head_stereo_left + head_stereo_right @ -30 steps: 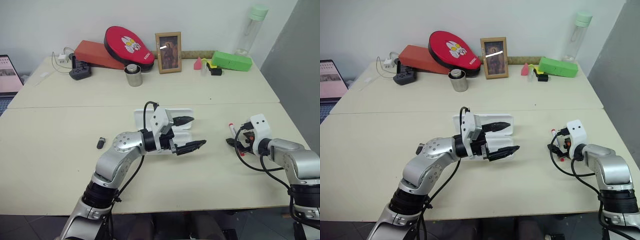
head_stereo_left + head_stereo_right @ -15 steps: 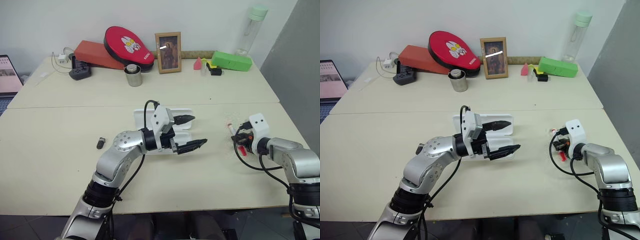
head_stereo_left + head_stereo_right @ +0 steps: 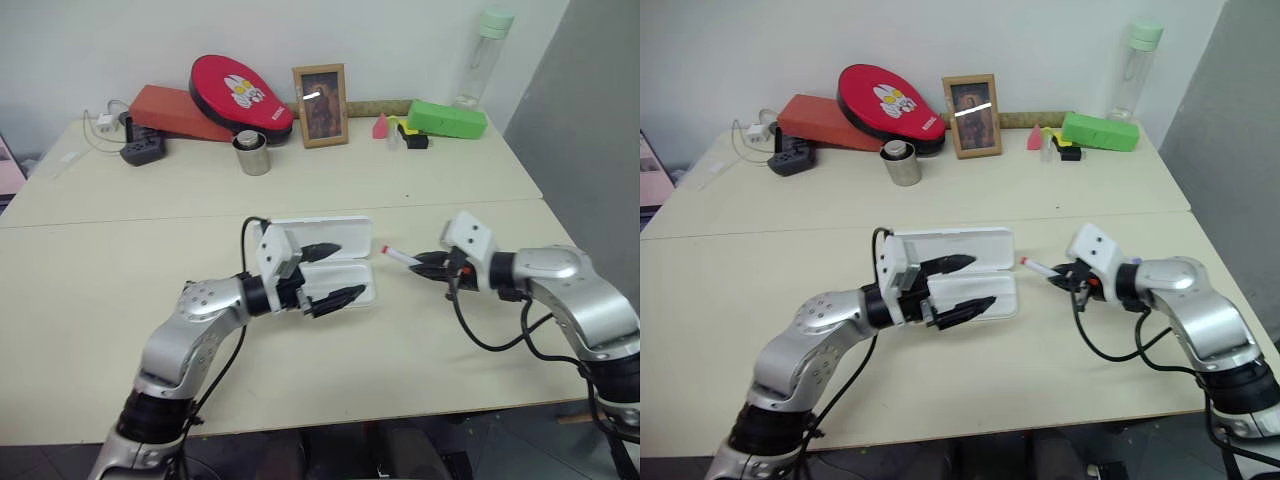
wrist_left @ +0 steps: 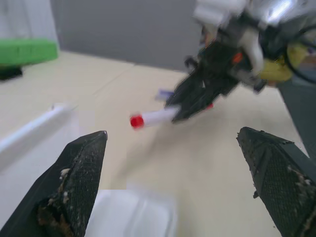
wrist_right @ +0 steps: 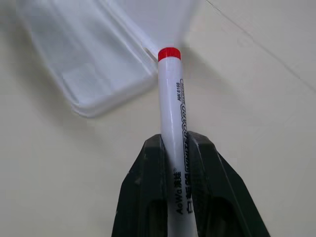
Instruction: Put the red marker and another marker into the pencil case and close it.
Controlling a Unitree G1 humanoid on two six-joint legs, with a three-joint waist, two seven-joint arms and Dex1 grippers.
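— Where is the red marker (image 5: pixel 172 118)?
— The right gripper (image 3: pixel 425 264) pinches it tight, at three o'clock from the pencil case (image 3: pixel 318 262).
— And the left gripper (image 3: pixel 330 272)?
— It hangs wide open over the case.

On my worktop (image 3: pixel 120 290) I count:
- one red marker (image 3: pixel 401 257), clamped in my right hand (image 3: pixel 420 263);
- one white pencil case (image 3: pixel 330 232), lid open;
- two robot hands, my left hand (image 3: pixel 328 272) with fingers spread apart.

Along the far edge I count:
- one picture frame (image 3: pixel 320 92);
- one metal cup (image 3: pixel 252 154);
- one red oval pad (image 3: pixel 236 92);
- one orange box (image 3: pixel 165 105);
- one lime-green box (image 3: pixel 447 117);
- one clear bottle with a pale green cap (image 3: pixel 478 55);
- one white plug adapter.
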